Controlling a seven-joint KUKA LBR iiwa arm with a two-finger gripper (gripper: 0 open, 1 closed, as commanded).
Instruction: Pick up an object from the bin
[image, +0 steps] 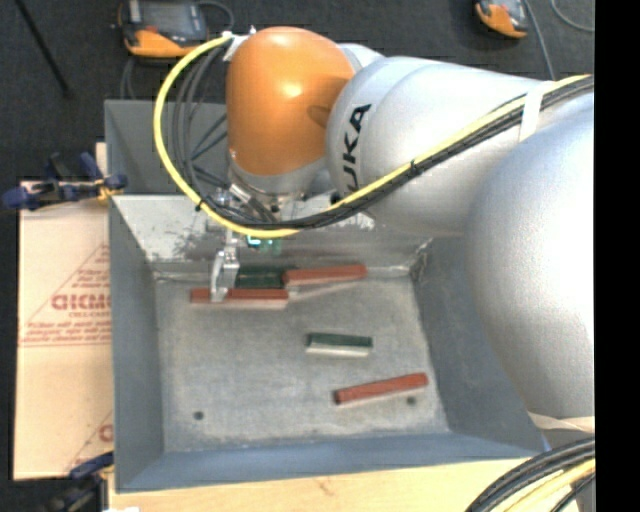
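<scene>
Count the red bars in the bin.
3. Front-right bar; back-left bar; back-right bar, the back two beside a green block. The arm may hide more.

Setting is logged as a robotics lab or test cell, not a home or shop. An industrial arm (430, 130), lettered KUKA on its silver casing, is seen over a grey metal bin (135, 330). An orange cover (280, 90) is fitted at the wrist, and a yellow cable (159, 125) is looped loosely round it beside black leads, as on a bench rig. The bin is set on a light wooden board. Plain flat pieces are scattered on the bin's bottom, among them a red-brown bar (380, 388) and a green bar (338, 344). An orange-and-black handheld unit (160, 40) is noted on the floor beyond the bin, with a second like it further right; their kind cannot be told.
</scene>
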